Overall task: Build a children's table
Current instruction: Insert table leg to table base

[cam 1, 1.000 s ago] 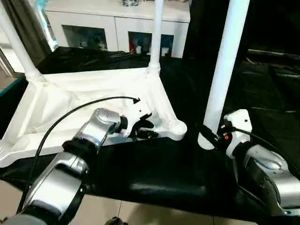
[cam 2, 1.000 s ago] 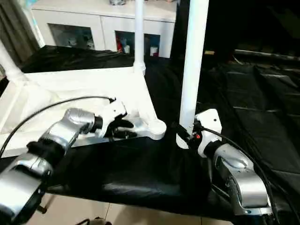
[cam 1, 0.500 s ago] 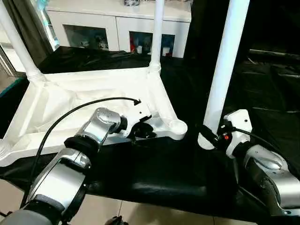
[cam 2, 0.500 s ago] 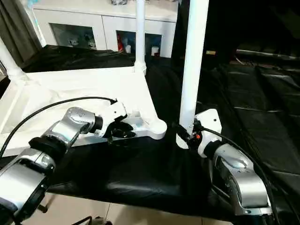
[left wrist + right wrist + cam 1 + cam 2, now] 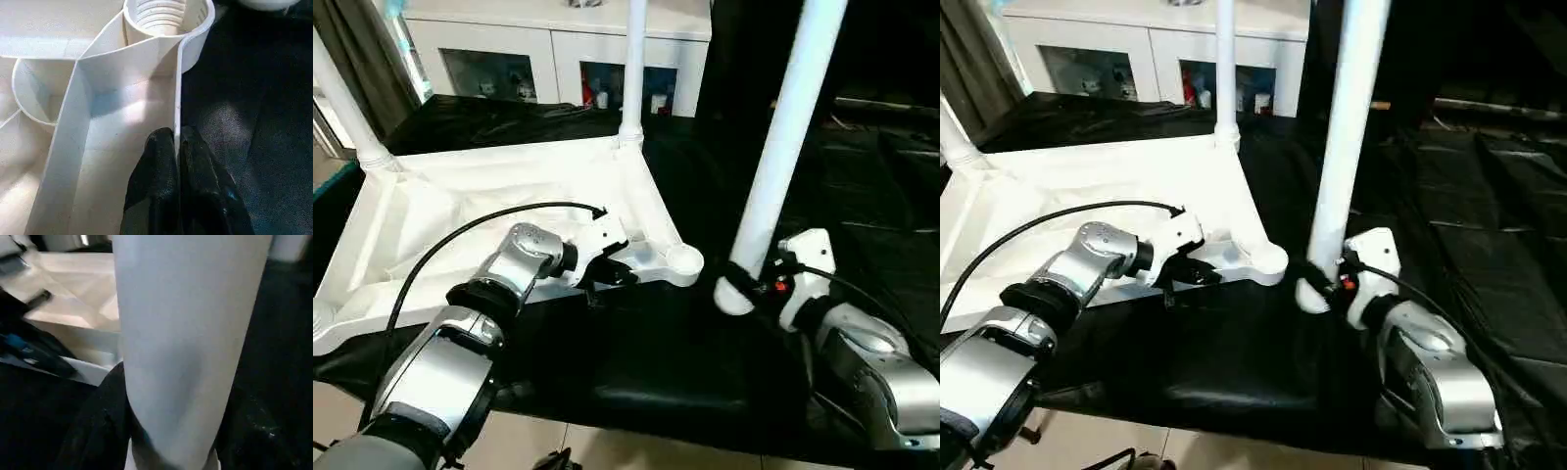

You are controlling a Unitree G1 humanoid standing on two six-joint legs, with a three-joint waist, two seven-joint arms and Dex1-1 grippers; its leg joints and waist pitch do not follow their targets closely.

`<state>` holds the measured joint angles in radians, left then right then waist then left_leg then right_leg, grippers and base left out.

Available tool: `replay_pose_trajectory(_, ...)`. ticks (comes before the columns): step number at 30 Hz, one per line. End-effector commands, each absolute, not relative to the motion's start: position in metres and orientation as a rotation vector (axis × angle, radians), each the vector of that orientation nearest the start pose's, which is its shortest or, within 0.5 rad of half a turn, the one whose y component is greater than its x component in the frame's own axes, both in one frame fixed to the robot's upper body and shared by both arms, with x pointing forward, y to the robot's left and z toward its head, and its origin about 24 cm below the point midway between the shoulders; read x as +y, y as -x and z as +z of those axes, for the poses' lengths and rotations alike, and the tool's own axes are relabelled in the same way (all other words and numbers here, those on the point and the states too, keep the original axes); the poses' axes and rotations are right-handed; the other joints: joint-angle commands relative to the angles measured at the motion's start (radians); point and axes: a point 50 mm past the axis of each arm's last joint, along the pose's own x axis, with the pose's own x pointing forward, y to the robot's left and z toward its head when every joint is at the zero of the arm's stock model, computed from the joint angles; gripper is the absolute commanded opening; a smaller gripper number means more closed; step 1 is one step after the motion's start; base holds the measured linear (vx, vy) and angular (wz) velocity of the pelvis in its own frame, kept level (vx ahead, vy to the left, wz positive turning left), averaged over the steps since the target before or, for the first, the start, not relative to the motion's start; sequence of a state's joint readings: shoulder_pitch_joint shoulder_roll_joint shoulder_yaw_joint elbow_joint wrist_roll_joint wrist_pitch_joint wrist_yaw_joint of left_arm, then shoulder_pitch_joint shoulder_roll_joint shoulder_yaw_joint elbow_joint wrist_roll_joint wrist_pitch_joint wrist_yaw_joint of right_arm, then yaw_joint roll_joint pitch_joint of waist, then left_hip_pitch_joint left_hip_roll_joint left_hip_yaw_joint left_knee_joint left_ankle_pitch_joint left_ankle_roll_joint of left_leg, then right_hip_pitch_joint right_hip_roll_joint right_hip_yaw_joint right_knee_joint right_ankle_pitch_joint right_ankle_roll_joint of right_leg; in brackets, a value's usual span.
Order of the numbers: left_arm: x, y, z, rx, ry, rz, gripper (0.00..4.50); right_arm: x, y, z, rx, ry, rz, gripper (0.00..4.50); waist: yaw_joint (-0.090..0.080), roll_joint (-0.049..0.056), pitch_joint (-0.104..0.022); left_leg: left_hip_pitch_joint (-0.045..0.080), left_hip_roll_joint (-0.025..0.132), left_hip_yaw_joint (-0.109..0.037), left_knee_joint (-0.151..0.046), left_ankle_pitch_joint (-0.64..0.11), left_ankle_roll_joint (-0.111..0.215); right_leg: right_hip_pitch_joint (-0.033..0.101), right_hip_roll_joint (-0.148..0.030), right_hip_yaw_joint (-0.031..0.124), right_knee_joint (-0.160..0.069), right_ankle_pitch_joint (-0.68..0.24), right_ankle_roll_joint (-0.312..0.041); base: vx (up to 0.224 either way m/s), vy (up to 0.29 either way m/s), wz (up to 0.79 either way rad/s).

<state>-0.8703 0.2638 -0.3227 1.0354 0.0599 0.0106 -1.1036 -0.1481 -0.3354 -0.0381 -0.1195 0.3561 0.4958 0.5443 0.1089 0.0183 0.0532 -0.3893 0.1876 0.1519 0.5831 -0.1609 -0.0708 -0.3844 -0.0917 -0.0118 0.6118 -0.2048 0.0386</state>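
white plastic tabletop [image 5: 499, 211] lies upside down on the black cloth [image 5: 656, 362], ribs up. two legs stand in its far corner sockets, one at the back left [image 5: 347, 98], one at the back right [image 5: 631, 69]. the near right socket [image 5: 684, 260] is empty, and i cannot make out the near left corner. the left gripper [image 5: 177, 147] is pinched tight on the tabletop's near rim beside that socket. the right gripper [image 5: 744, 282] holds another leg [image 5: 783, 137] near its flared foot, tilted, just beside the empty socket. i judge the job about half done.
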Motion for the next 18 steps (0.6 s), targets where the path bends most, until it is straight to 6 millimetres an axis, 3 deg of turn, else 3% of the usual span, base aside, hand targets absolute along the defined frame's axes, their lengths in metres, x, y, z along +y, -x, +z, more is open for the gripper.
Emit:
replay_pose_trajectory(1, 0.11, -0.351, 0.063, 0.425, -0.362, -1.273, 0.0, -0.17, -0.275, 0.093, 0.173, -0.083, 0.646, 1.89, 0.006, -0.012, -0.07, 0.019, 0.023, 0.004, -0.069, -0.187, 0.032, 0.047, -0.04, 0.012, -0.055, 0.04, -0.277, 0.0, 0.0, 0.0)
replay_pose_trajectory(5, 0.112, -0.343, 0.058, 0.401, -0.351, -1.309, 0.0, -0.159, -0.287, 0.094, 0.168, -0.056, 0.707, 1.89, 0.008, -0.01, -0.07, 0.02, 0.025, 0.008, -0.069, -0.179, 0.033, 0.043, -0.041, 0.013, -0.056, 0.007, -0.271, 0.0, 0.0, 0.0)
replay_pose_trajectory(6, 0.112, -0.341, 0.057, 0.396, -0.352, -1.317, 0.0, -0.157, -0.289, 0.095, 0.166, -0.049, 0.714, 1.89, 0.007, -0.018, -0.071, 0.021, 0.026, 0.01, -0.069, -0.177, 0.035, 0.043, -0.041, 0.013, -0.057, 0.005, -0.271, 0.0, 0.0, 0.0)
replay_pose_trajectory(7, 0.113, -0.338, 0.055, 0.391, -0.353, -1.322, 0.0, -0.154, -0.293, 0.095, 0.163, -0.045, 0.724, 1.89, 0.005, -0.013, -0.071, 0.019, 0.026, 0.012, -0.07, -0.173, 0.031, 0.041, -0.043, 0.012, -0.056, -0.019, -0.269, 0.0, 0.0, 0.0)
replay_pose_trajectory(9, 0.114, -0.336, 0.054, 0.384, -0.355, -1.323, 0.0, -0.152, -0.296, 0.097, 0.16, -0.05, 0.734, 1.89, 0.004, -0.014, -0.069, 0.021, 0.027, 0.015, -0.07, -0.18, 0.03, 0.037, -0.039, 0.013, -0.059, -0.038, -0.263, 0.0, 0.0, 0.0)
replay_pose_trajectory(11, 0.114, -0.331, 0.052, 0.374, -0.346, -1.332, 0.0, -0.148, -0.302, 0.097, 0.168, -0.044, 0.757, 1.89, 0.006, -0.024, -0.071, 0.021, 0.029, 0.017, -0.07, -0.172, 0.034, 0.038, -0.04, 0.013, -0.055, -0.033, -0.259, 0.0, 0.0, 0.0)
replay_pose_trajectory(12, 0.114, -0.33, 0.052, 0.374, -0.346, -1.333, 0.0, -0.147, -0.302, 0.097, 0.168, -0.044, 0.759, 1.89, 0.007, -0.02, -0.071, 0.02, 0.029, 0.017, -0.07, -0.167, 0.034, 0.038, -0.042, 0.012, -0.054, -0.033, -0.258, 0.0, 0.0, 0.0)
replay_pose_trajectory(15, 0.115, -0.326, 0.05, 0.376, -0.342, -1.336, 0.0, -0.145, -0.306, 0.094, 0.18, -0.039, 0.773, 1.89, 0.007, -0.022, -0.071, 0.02, 0.029, 0.02, -0.069, -0.154, 0.04, 0.034, -0.04, 0.012, -0.055, -0.031, -0.249, 0.0, 0.0, 0.0)
replay_pose_trajectory(18, 0.117, -0.322, 0.047, 0.4, -0.369, -1.338, 0.0, -0.142, -0.312, 0.088, 0.197, -0.037, 0.789, 1.89, 0.007, -0.028, -0.072, 0.021, 0.029, 0.021, -0.068, -0.162, 0.04, 0.033, -0.043, 0.012, -0.054, -0.049, -0.247, 0.0, 0.0, 0.0)
